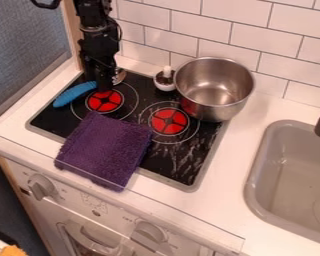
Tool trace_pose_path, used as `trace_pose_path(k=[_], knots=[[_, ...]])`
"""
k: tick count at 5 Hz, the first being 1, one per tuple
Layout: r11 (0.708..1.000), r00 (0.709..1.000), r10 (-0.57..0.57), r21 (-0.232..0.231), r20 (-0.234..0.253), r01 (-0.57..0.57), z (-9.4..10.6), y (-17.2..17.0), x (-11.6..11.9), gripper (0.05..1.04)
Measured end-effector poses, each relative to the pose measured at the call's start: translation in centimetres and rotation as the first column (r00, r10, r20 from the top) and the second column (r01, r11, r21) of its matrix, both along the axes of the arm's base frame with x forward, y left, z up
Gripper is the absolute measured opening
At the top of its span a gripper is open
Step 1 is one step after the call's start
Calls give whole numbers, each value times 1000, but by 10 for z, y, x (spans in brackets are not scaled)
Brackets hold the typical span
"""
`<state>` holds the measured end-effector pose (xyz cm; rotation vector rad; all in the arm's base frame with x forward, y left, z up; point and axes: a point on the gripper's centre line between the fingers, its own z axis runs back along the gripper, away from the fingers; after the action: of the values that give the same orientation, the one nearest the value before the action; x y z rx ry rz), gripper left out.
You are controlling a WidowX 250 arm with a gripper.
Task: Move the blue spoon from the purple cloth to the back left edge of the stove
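The end effector is hanging at a blue-handled utensil, open or closed I cannot tell; a purple cloth is lying nearby.

Beside your black gripper, at the far left of the black stovetop, you have a long, bright blue object with a ridged-looking surface. It slants from its rounded end, near and left, towards the gripper, far and right. Just past the gripper's right side, you can see a shiny silver metal piece with a curved edge; you can't tell whether the two parts join behind the gripper.
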<state>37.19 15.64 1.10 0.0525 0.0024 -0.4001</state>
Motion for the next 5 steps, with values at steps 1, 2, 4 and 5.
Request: trace_pose_path(k=[1,2,4,5], knots=[[1000,1000,-20,-4,-9,20,-2,-7,-2,942],[999,999,-34,-3,-4,34,0,-10,-6,1001],[998,998,-53,44,38,52,44,-12,-21,1001],[992,994,-84,95,73,77,75,-18,-32,1001]])
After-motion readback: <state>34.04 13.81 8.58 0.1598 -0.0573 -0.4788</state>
